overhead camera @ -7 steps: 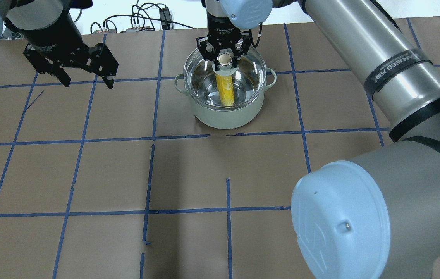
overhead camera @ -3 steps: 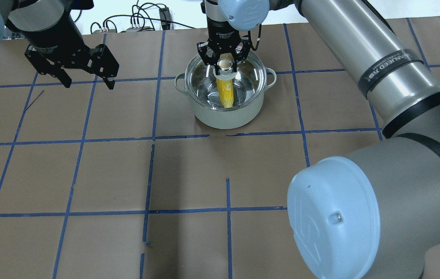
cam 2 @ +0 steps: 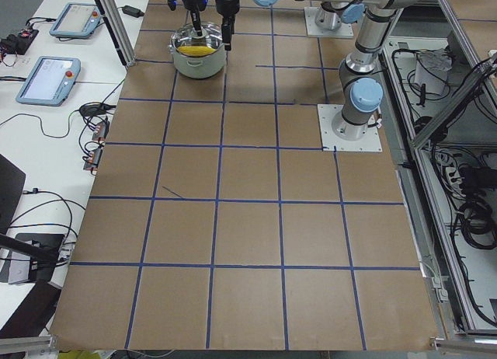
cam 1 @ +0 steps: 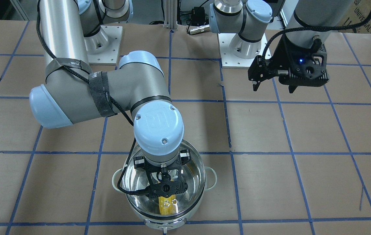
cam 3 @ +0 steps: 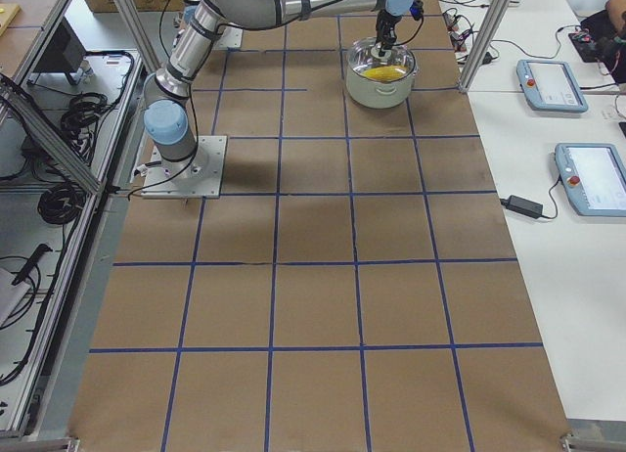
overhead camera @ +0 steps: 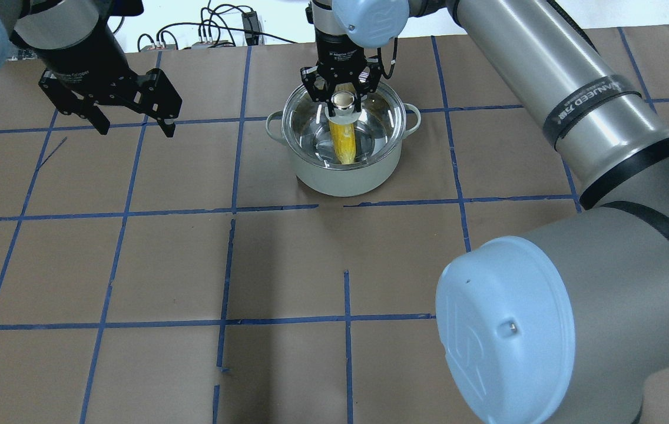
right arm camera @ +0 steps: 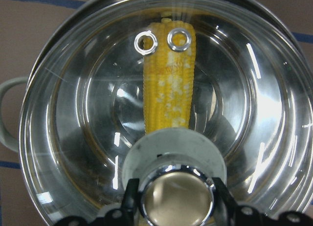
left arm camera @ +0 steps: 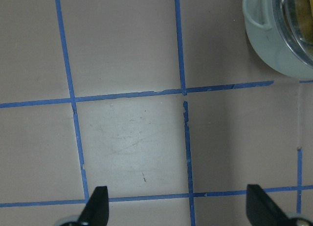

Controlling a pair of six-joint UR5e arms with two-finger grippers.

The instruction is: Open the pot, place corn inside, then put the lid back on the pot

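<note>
Progress: the corn point(right arm camera: 168, 89) lies inside the pot point(overhead camera: 346, 176), seen through the lid point(right arm camera: 254, 89), which sits over the rim, about concentric. Whether it is fully seated, cannot tell. Judged nearly done: what is left is letting go of the lid and backing the arm off.

Right pincer point(overhead camera: 343, 99): narrow, its fingers pressed to either side of the knob point(right arm camera: 176, 201), holding the lid from above.

Left pincer point(overhead camera: 134, 126): spread wide, empty, hovering above the bench point(overhead camera: 287, 265) well apart from the pot.

Materials:
- Pot: round, mirror-bright inside with streaky reflections; outer wall pale, matte; small pale loop handle point(overhead camera: 412, 113) at each side.
- Lid: clear domed glass, pale collar under a polished metal knob, two small steam-hole rings point(right arm camera: 145, 42) near the rim.
- Corn: yellow, rows of kernels, whitish patches, lying flat across the pot floor.
- Bench: brown paper cover, gridded in blue tape point(overhead camera: 231, 176), scuffed in places.
</note>
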